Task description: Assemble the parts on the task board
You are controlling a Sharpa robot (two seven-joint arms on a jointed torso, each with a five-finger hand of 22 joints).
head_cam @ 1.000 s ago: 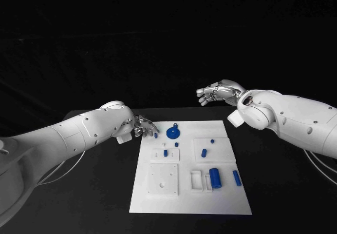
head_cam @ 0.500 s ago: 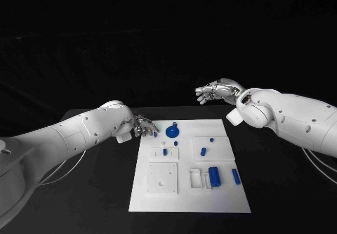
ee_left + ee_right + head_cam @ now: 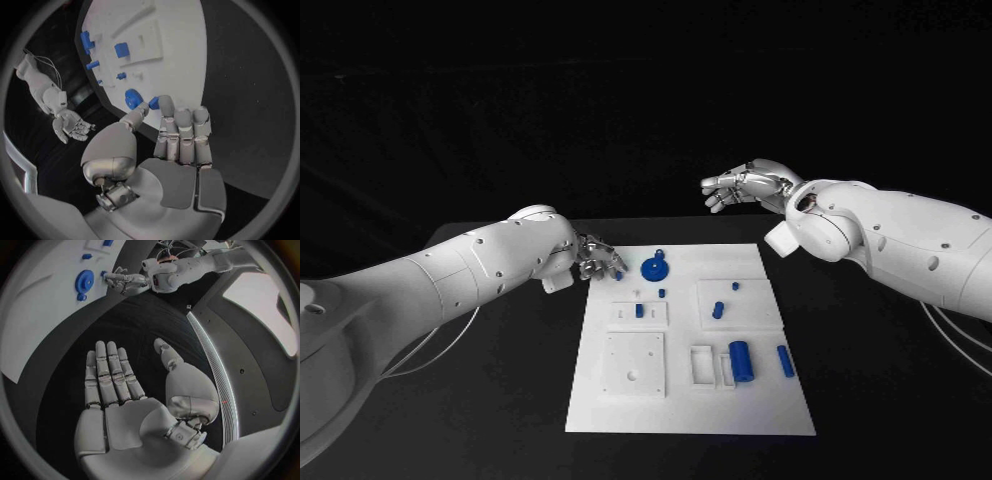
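L hand (image 3: 599,262) sits at the far left corner of the task board (image 3: 689,415), w/ a small blue part (image 3: 154,103) pinched betw. thumb and a fingertip. The other fingers (image 3: 184,131) lie straight, side by side. That small part is just beside the blue gear (image 3: 656,268), a round toothed disc near the far end of the board. Can't tell if the two blue bits touch.

R hand (image 3: 751,187) is up in the air past the far end of the board, well apart from it. It holds nothing. In the R wrist view the palm (image 3: 125,417) is flat, fingers straight and close, thumb (image 3: 167,357) off to the side.

The board is a long white plate in the middle of the black table (image 3: 502,400). More blue parts on it:
- a short peg (image 3: 639,312) standing in a small white block, left-middle
- a short peg (image 3: 718,311) on the square block, right-middle
- a fat cylinder (image 3: 741,362) near the close end
- a thin bar (image 3: 786,362) just beside it, toward the R edge
- a white square w/ a hole (image 3: 635,367) on the left side, near the close end

No writing, labels or brand marks I can read on the board, parts or arms.
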